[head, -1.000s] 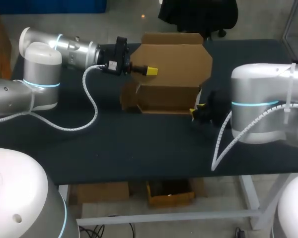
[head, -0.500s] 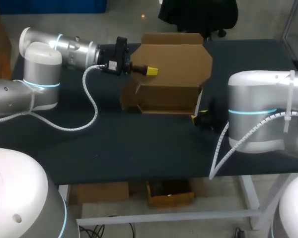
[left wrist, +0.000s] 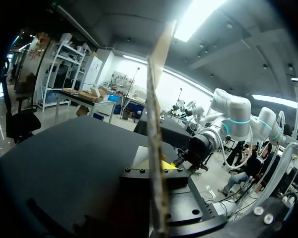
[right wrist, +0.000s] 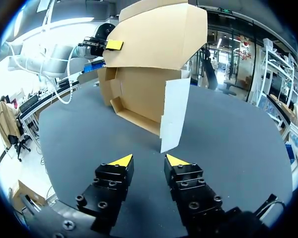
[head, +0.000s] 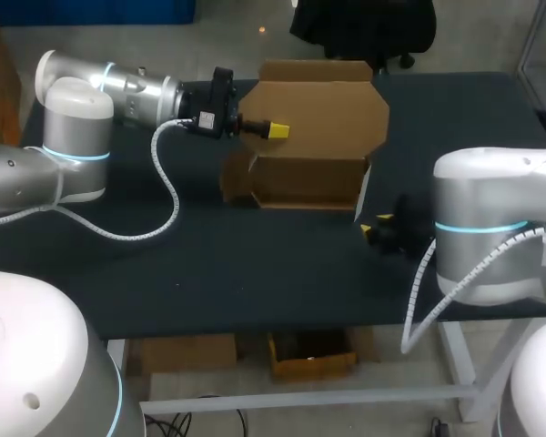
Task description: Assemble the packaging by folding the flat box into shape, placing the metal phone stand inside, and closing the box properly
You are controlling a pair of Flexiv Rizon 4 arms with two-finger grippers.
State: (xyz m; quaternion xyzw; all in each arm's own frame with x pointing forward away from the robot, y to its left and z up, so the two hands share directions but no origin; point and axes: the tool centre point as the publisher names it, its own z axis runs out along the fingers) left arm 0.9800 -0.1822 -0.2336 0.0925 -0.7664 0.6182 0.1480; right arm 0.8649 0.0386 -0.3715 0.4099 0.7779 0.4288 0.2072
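Note:
A brown cardboard box stands half folded at the back middle of the black table, its lid panel upright. My left gripper is shut on the lid's left edge. In the left wrist view that edge runs upright between the fingers of my left gripper. My right gripper stands open just off the box's front right corner, holding nothing. In the right wrist view the open tray and a white side flap lie ahead of my right gripper. No metal phone stand shows.
The left arm's white coiled cable hangs over the table left of the box. Bare black tabletop stretches from the box to the front edge. My right arm's bulky body covers the right side.
My right gripper has drawn back from the box's right front corner, toward the table's front and right. The left arm and the box have not moved.

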